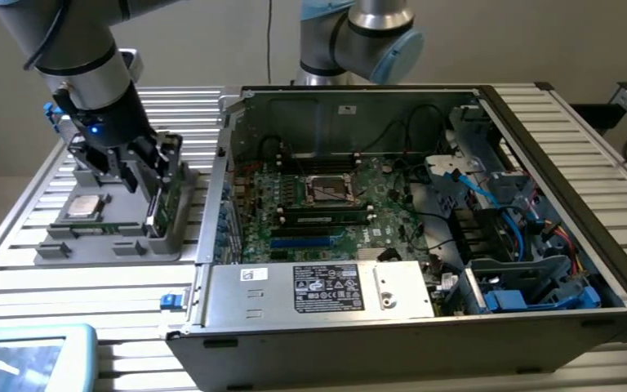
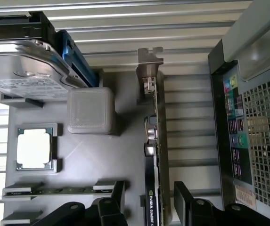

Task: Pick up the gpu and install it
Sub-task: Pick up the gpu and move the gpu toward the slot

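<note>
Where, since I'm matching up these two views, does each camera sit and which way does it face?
Exterior view: off the arm, raised, looking down on the open computer case and grey tray; shows the arm and gripper.
Wrist view: on the wrist, looking down along the open gripper, whose fingers straddle the upright gpu.
Both show the gpu, tray, case and gripper.

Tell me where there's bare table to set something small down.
Bare slats of the table between the gray parts tray and the tablet, and on the exterior view's right past the computer case. Crowded: the tray, where the open fingers straddle the gpu.
</note>
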Available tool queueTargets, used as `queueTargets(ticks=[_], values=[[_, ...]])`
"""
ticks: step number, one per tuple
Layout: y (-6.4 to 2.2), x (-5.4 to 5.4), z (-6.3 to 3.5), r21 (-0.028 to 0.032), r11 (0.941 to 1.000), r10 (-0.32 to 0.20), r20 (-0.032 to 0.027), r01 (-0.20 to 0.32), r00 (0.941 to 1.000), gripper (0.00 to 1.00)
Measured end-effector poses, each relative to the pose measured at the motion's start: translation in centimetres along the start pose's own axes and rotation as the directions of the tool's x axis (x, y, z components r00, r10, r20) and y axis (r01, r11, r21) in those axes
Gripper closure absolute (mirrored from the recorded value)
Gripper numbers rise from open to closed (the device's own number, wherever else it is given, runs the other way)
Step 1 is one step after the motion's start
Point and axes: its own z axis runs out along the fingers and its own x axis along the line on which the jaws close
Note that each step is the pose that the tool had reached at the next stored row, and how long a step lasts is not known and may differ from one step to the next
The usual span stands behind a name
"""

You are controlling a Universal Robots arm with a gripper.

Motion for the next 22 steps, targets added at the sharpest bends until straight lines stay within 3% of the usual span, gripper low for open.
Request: queueTargets(ticks=[8,13,22], values=[[-0.02,-0.2,1.08,-0.0006,1.0,0.002,0.005,-0.002,1.0,0.46],[0.1,-0.3,1.58,-0.0013,1.0,0.004,0.0127,-0.004,0.9999,0.46],[0.07,0.2,2.35,-0.0032,1.0,0.004,0.0403,-0.004,0.9992,0.46]])
